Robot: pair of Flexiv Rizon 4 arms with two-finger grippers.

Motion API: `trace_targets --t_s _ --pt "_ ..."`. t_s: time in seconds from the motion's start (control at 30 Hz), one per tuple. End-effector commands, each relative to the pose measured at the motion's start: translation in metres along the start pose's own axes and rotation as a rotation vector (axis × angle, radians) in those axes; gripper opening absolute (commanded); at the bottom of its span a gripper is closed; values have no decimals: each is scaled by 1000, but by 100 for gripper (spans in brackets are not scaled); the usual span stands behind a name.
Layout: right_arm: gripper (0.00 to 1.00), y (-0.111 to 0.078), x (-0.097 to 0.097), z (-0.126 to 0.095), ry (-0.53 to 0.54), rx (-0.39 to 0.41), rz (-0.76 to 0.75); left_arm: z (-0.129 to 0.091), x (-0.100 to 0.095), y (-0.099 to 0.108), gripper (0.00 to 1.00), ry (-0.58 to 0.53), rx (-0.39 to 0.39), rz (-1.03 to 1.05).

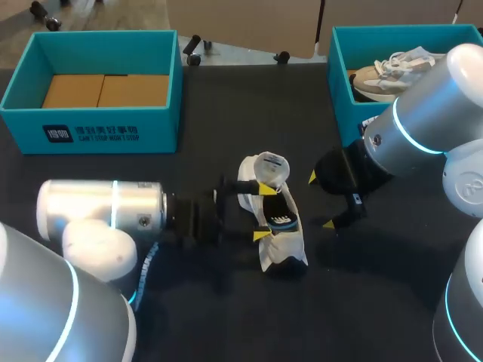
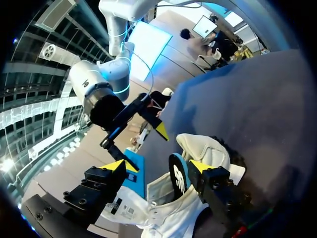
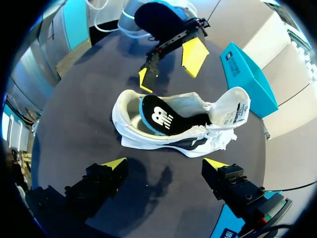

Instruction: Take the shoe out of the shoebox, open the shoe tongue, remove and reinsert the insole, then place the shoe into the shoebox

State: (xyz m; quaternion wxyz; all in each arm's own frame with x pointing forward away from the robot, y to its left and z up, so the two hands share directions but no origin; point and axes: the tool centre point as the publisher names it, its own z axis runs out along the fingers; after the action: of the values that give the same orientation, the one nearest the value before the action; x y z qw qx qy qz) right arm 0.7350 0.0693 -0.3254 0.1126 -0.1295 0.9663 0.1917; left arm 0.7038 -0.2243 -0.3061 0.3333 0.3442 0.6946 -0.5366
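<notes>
A white shoe (image 1: 273, 255) stands upright in the middle of the dark table, its tongue (image 3: 232, 112) folded out. The black insole (image 3: 161, 118), edged in blue, sits partly inside with one end raised above the collar. My left gripper (image 1: 264, 212) is open; its yellow tips straddle the shoe (image 2: 205, 148) and insole (image 2: 177, 177) without pressing either. My right gripper (image 1: 321, 200) stands open just right of the shoe (image 3: 148, 136), empty. In the right wrist view the left gripper (image 3: 168, 67) shows beyond the shoe.
A teal shoebox (image 1: 90, 124) with a cardboard liner stands at the back left. Another teal shoebox (image 1: 339, 83) at the back right holds a beige shoe (image 1: 381, 72), and my right arm partly covers it.
</notes>
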Motion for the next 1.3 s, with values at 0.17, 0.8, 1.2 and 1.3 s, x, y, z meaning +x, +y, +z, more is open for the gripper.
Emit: trace_targets --t_s 0.17,0.8,1.2,1.3 --pt "100 0 1 1 -2 2 0 -14 -15 -1 72 154 37 19" --pt "100 0 1 1 -2 2 0 -26 -36 0 0 580 76 116" --pt "100 0 1 1 -2 2 0 -34 -50 -2 0 958 98 79" --pt "100 0 1 1 -2 2 0 -36 -53 0 0 1038 89 61"
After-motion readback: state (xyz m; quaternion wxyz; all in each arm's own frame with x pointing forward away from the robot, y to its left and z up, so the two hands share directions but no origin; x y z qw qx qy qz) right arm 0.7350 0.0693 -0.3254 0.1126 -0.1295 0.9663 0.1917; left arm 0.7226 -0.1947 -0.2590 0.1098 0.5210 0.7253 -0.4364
